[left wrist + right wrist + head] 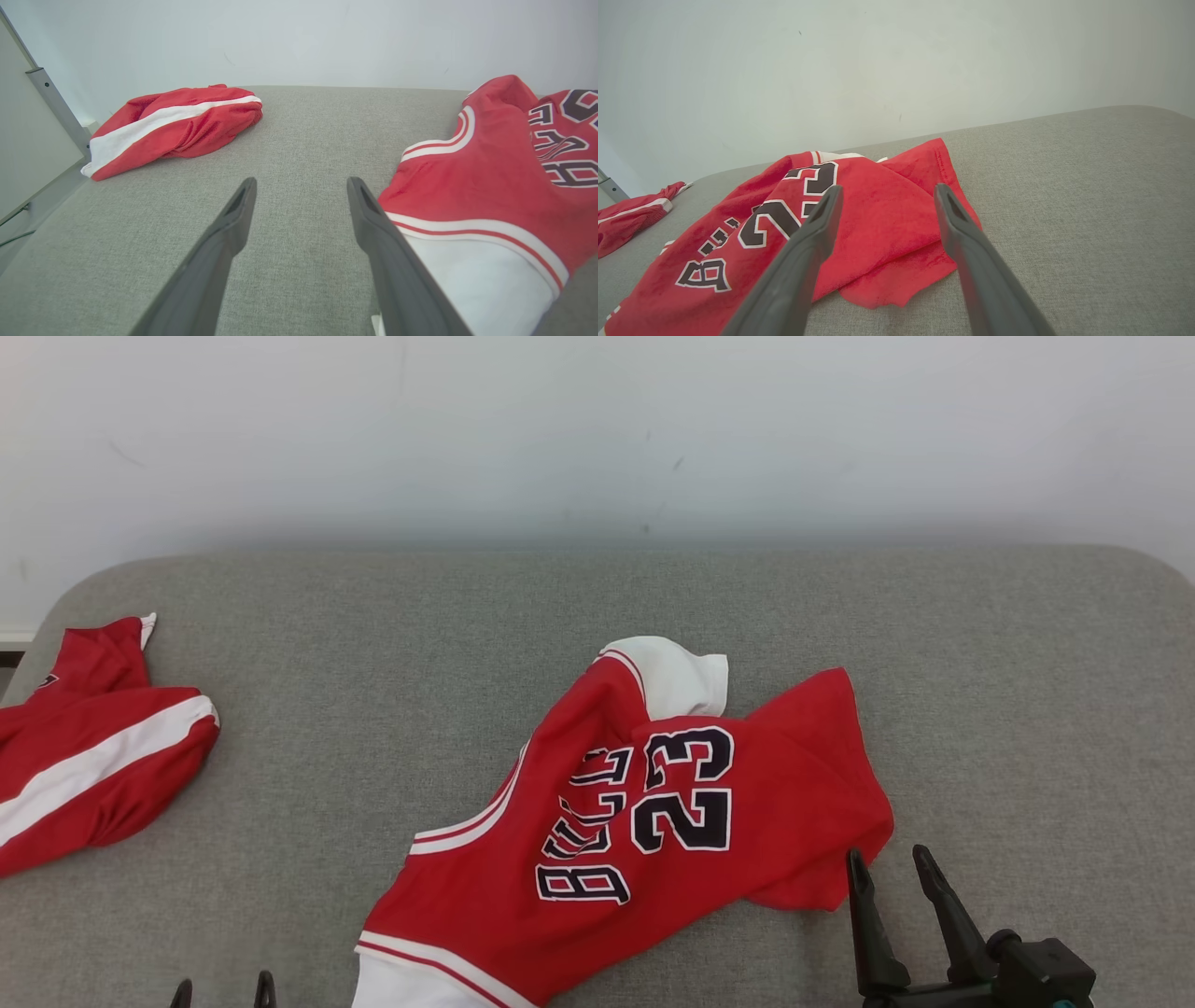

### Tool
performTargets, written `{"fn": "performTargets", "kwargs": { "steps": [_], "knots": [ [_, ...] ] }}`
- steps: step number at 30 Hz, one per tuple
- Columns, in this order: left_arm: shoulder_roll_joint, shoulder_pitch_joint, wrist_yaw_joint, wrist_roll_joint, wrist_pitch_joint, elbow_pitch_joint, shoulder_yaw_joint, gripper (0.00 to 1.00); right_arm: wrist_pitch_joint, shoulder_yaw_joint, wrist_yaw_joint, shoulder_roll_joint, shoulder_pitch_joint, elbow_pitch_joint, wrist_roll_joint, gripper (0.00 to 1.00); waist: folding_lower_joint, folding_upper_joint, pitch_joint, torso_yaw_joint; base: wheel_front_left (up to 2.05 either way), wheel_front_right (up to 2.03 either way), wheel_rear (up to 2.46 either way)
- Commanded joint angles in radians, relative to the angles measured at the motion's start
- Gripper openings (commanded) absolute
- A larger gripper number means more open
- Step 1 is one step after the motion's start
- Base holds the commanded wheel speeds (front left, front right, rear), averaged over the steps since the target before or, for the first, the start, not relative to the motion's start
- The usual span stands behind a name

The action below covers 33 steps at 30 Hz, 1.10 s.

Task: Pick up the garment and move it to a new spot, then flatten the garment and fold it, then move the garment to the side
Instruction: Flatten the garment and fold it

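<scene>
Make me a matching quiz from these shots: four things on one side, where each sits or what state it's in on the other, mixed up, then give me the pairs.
Column one
1. jersey
2. striped garment
3. left gripper
4. right gripper

Column two
A. lying at the left edge of the grey surface
B. open over bare surface, the jersey's white band beside one finger
C. crumpled mid-surface, number 23 showing
D. open, fingertips at a plain red corner of the jersey

Pairs: 1-C, 2-A, 3-B, 4-D

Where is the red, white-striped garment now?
Head view: the red white-striped garment lies at the left edge of the grey fabric surface, apart from the red number-23 jersey.
</scene>
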Motion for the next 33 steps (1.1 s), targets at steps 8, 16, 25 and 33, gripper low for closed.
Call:
{"fn": "performTargets", "kwargs": {
  "steps": [8, 16, 25, 33],
  "knots": [
    [0.008, -0.144, -0.02, 0.026, -0.003, 0.006, -0.045, 1.0, -0.001, 0.009, -0.002, 0.001, -0.014, -0.001, -0.011, 1.0, 0.0001, 0.0, 0.004, -0.008, 0.0, 0.0, 0.0],
    [0.057, -0.326, -0.023, -0.02, -0.003, 0.207, -0.136, 1.0, -0.001, 0.025, -0.002, 0.001, -0.039, -0.005, -0.016, 1.0, 0.0001, 0.0, 0.037, -0.073, 0.0, 0.0, 0.0],
    [0.153, -0.448, -0.022, -0.152, -0.003, 0.434, -0.297, 1.0, -0.001, 0.029, -0.002, 0.001, -0.053, -0.006, -0.011, 1.0, 0.0001, 0.0, 0.071, -0.145, 0.0, 0.0, 0.0],
    [0.19, -0.511, -0.022, -0.233, 0.003, 0.564, -0.418, 1.0, -0.001, 0.033, -0.002, 0.001, -0.058, -0.007, -0.007, 1.0, 0.0001, 0.0, 0.08, -0.169, 0.0, 0.0, 0.0]
  ]
}}
